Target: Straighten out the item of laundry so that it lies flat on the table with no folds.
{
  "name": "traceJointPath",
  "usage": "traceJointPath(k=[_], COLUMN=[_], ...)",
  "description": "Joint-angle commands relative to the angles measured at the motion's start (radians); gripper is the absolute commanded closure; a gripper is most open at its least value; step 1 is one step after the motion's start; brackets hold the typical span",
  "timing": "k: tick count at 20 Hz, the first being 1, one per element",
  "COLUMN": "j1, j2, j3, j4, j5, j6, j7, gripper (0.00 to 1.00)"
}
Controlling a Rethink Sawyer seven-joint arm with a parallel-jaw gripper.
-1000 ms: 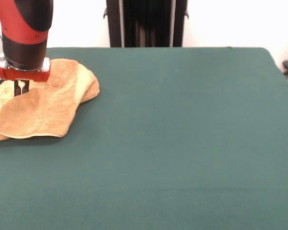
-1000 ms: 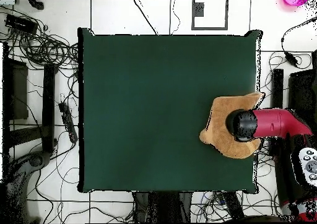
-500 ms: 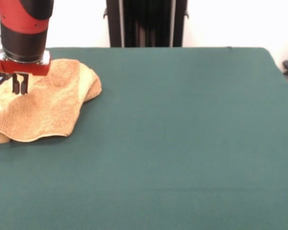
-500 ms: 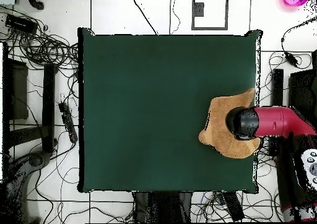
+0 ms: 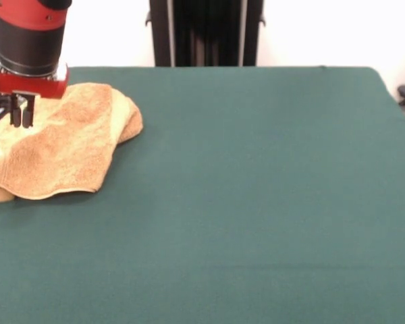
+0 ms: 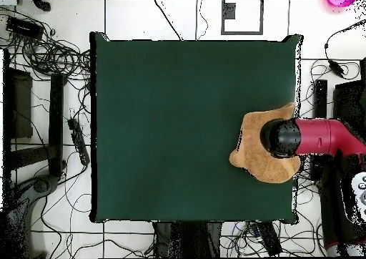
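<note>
Green felt worktop (image 5: 256, 202) carries my towel (image 5: 67, 152) at the frame's upper left, folded over itself. Soft, light and limp, I judge; best pinched at a loose corner. My end effector (image 5: 21, 111), empty and slightly parted, has risen since a second ago.

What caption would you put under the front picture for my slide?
Robot gripper hovers over a crumpled orange towel at the edge of a green table.
</note>
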Motion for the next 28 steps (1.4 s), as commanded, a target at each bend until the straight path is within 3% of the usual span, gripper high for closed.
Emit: traceJointPath(k=[1,9,14,20,28], j1=[0.036,0.012,0.057,0.110,0.103], j2=[0.010,0.054,0.116,0.168,0.250], j3=[0.144,0.210,0.183,0.156,0.164], j4=[0.061,0.037,-0.024,-0.122,-0.196], j5=[0.065,0.132,0.111,0.109,0.165], j6=[-0.019,-0.077,-0.085,0.027,0.134], j7=[-0.124,-0.100,-0.050,-0.073,-0.141], gripper=[1.00,1.00,1.00,1.00,1.00])
